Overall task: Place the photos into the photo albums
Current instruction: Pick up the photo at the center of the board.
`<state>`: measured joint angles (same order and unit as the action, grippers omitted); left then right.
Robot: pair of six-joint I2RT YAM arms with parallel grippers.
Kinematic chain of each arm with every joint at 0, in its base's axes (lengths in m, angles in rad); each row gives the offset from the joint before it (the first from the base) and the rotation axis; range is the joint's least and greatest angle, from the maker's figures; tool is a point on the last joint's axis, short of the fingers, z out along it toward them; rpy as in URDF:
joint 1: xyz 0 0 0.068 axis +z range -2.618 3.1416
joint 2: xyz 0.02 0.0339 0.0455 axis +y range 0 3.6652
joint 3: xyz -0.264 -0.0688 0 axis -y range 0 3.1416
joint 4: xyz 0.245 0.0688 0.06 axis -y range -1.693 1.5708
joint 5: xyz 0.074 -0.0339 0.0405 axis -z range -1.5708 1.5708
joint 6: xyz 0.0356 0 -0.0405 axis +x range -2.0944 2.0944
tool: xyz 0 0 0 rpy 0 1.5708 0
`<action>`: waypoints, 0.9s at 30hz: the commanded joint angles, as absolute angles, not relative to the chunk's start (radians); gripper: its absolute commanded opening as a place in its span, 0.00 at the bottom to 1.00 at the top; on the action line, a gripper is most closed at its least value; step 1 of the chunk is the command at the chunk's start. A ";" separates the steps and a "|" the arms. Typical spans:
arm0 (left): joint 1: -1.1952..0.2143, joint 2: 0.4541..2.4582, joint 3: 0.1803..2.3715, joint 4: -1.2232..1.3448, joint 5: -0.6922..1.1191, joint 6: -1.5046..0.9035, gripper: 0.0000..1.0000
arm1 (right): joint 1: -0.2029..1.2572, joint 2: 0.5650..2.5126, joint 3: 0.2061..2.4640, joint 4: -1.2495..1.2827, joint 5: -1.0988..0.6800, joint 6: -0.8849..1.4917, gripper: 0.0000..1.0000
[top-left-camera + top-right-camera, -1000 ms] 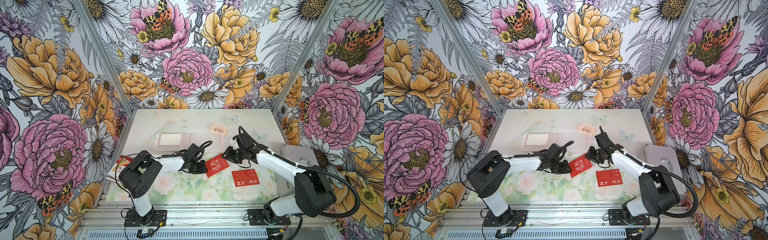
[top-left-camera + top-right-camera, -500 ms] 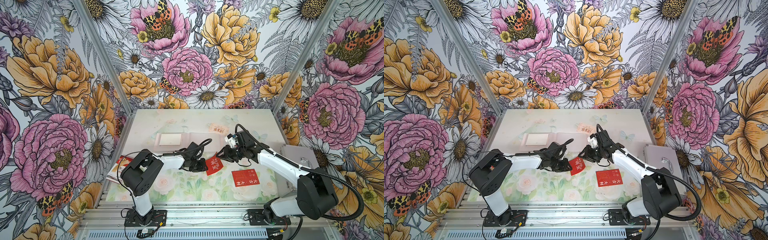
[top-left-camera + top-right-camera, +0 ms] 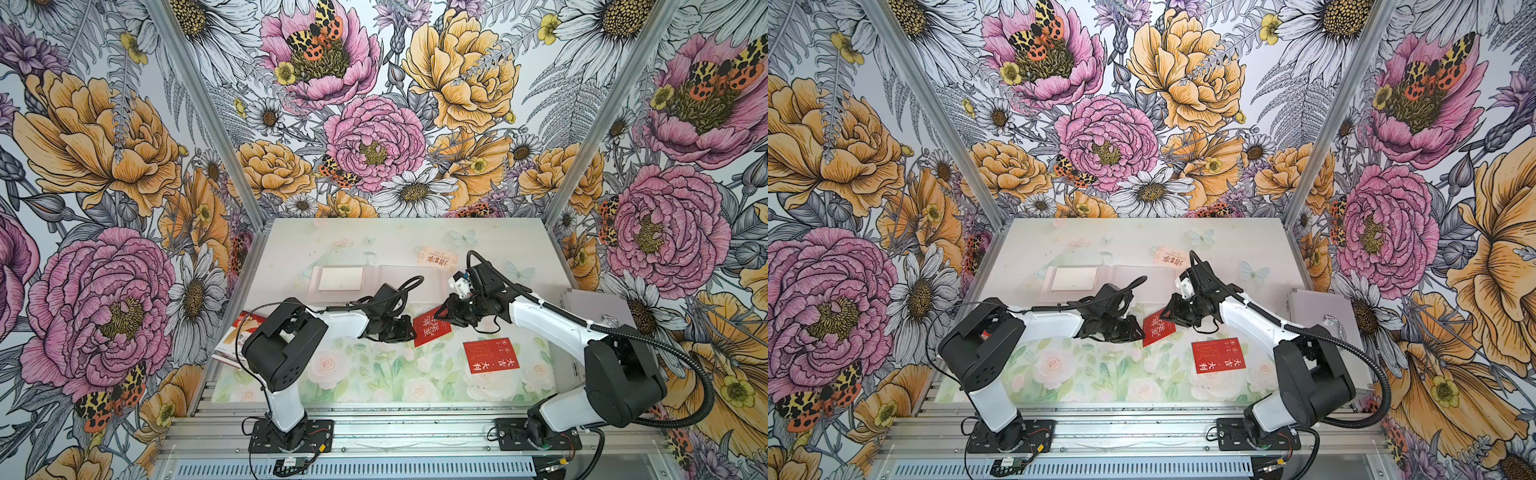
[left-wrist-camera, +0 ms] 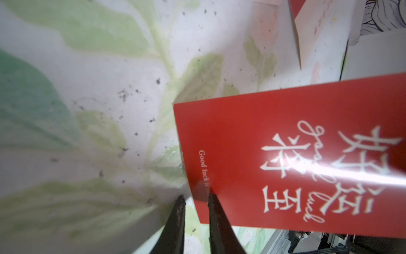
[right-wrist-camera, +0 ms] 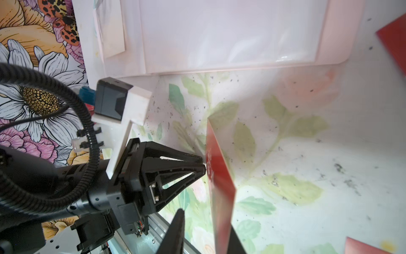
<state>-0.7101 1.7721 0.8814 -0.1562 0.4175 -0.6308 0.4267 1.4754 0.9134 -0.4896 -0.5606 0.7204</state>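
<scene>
Red and glossy with white Chinese lettering, the good-luck card [image 3: 431, 331] hangs tilted over the floral mat [image 3: 374, 374] near the open pink album [image 3: 376, 274], 1 edge pinched by the left gripper [image 3: 410, 328], the right gripper [image 3: 439, 314] straddling another, grip unclear.

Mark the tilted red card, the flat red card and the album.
tilted red card [image 3: 432, 331], in a top view, printed face
flat red card [image 3: 491, 356], in a top view, centre
album [image 3: 386, 272], in a top view, bare clear page
</scene>
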 commanded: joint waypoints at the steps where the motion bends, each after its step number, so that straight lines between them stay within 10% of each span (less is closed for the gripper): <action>1: -0.695 1.745 0.852 -0.147 0.371 -0.637 0.22 | 0.434 1.477 0.923 -0.497 -0.518 0.710 0.19; 9: -0.643 1.673 0.817 -0.111 0.372 -0.650 0.22 | 0.435 1.471 0.919 -0.495 -0.465 0.713 0.01; 27: -0.340 1.430 0.727 0.005 0.581 -0.709 0.23 | 0.432 1.474 1.060 -0.497 -0.539 0.692 0.00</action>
